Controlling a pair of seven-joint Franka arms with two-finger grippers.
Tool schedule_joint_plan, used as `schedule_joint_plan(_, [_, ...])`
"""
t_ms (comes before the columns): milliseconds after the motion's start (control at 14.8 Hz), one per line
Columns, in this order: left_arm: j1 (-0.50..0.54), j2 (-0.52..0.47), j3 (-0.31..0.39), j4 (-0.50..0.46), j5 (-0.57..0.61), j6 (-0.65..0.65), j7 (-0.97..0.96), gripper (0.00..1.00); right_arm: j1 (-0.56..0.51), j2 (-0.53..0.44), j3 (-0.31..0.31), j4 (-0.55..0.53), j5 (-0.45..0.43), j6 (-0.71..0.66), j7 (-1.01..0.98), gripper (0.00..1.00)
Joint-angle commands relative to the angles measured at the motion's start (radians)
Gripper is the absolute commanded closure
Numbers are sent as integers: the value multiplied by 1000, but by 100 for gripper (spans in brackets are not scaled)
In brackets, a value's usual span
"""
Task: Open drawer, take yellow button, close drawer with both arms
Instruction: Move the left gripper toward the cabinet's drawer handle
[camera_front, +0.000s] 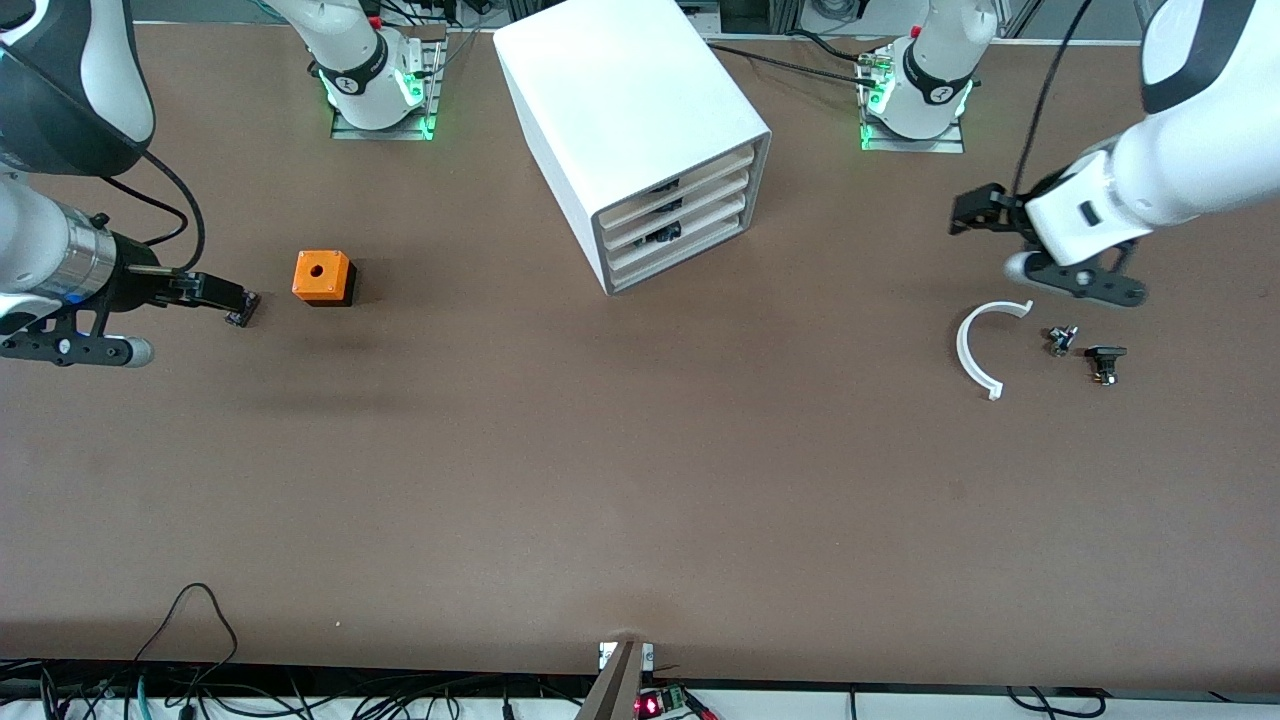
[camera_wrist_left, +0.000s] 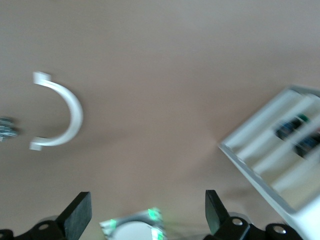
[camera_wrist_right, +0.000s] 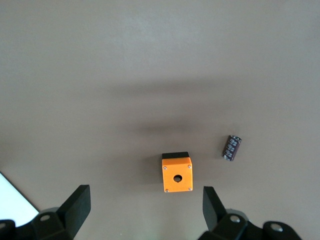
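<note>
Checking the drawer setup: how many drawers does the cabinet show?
4, stacked in the cabinet front: the drawer on top, three alike beneath it, all shut or nearly. None seems hidden.

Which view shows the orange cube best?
Right wrist view: the orange cube sits centred, top face, hole and black base sharp, a small dark cylinder beside it. Front view shows the cube smaller, toward the right arm's end of the table. Left wrist view misses it.

The cabinet (camera_front: 630, 130) stands at twelve o'clock on the counter (camera_front: 640, 500), its drawer (camera_front: 680, 178) topmost of four. The cube (camera_front: 324, 277) sits at nine o'clock. The half-ring (camera_front: 975, 350) and two small parts (camera_front: 1061, 340) (camera_front: 1104, 361) lie together at three o'clock.
</note>
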Motion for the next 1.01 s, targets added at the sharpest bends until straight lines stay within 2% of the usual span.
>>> schedule_joint_plan(0, [-39, 72, -6, 12, -150, -51, 21, 0, 12, 3, 4, -1, 1, 21, 4, 1])
schedule_joint_plan(203, [-48, 126, -9, 0, -400, -71, 79, 0, 12, 0, 4, 4, 3, 20, 4, 1])
schedule_joint_plan(540, [-56, 276, -35, -20, -556, -59, 392, 0, 12, 1, 4, 2, 1, 18, 25, 1])
schedule_joint_plan(608, [-65, 286, -35, -49, -574, -41, 456, 0, 14, 1, 4, 2, 3, 21, 27, 1])
schedule_joint_plan(945, [-65, 217, -75, -340, -781, 162, 682, 4, 30, 4, 5, 1, 6, 9, 94, 1])
